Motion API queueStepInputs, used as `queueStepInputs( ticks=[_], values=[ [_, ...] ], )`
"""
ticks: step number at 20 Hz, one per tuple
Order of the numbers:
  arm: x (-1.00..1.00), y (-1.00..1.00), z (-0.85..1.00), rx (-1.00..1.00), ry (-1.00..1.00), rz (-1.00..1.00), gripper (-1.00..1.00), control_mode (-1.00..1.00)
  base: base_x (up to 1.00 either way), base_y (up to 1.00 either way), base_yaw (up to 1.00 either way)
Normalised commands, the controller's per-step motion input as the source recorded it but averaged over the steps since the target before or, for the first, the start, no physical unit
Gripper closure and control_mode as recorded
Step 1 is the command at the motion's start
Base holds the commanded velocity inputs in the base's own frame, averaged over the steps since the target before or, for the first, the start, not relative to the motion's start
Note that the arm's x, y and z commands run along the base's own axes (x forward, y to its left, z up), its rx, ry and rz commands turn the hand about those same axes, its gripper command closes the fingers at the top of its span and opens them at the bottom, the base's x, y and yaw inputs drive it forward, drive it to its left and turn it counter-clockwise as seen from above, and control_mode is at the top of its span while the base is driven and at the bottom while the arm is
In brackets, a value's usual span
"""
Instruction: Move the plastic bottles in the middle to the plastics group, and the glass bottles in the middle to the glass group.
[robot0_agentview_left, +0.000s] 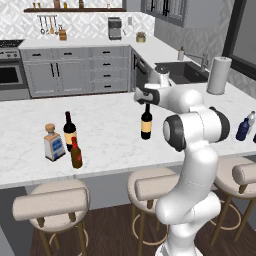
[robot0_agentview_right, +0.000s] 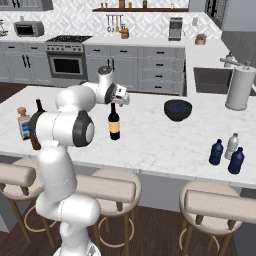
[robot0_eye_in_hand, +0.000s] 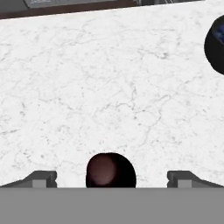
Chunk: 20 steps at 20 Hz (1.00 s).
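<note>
Gripper (robot0_eye_in_hand: 111, 177) stands spread wide directly above upright wine bottle (robot0_agentview_right: 114, 122) on marble worktop (robot0_agentview_right: 150, 135), grasping nothing.

The counter (robot0_agentview_left: 110, 145) was white marble-look stone with grey veining, smooth and faintly glossy. The wine bottle (robot0_agentview_left: 146, 122) near its middle looked like dark, glossy glass with a matt yellowish paper label; its top (robot0_eye_in_hand: 110, 170) was a smooth dark red. Toward the left edge stood a second dark glass wine bottle (robot0_agentview_left: 69, 130), a small brown glass bottle (robot0_agentview_left: 76, 154) and a clear square bottle (robot0_agentview_left: 53, 143) with a blue label. Near the right edge, two blue bottles (robot0_agentview_right: 216, 152) and a pale translucent bottle (robot0_agentview_right: 231, 146) looked like plastic. The bowl (robot0_agentview_right: 177, 110) was dark and glossy. The stools (robot0_agentview_left: 52, 202) had beige cushions and wooden legs.
</note>
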Motion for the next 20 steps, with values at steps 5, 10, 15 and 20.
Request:
queueStepInputs(
  ticks=[5,10,15,20],
  values=[
    [0.22,0.00,-0.21,0.00,0.12,0.02,-1.00,-1.00,0.00,0.00,0.00],
    [0.22,0.01,-0.25,0.00,0.04,0.03,-1.00,-1.00,0.00,0.00,0.00],
    [0.08,0.00,-0.18,0.00,0.01,0.04,-1.00,-1.00,0.00,0.00,0.00],
    [-0.10,0.02,-0.23,0.00,0.05,0.02,1.00,-1.00,0.00,0.00,0.00]
  ],
)
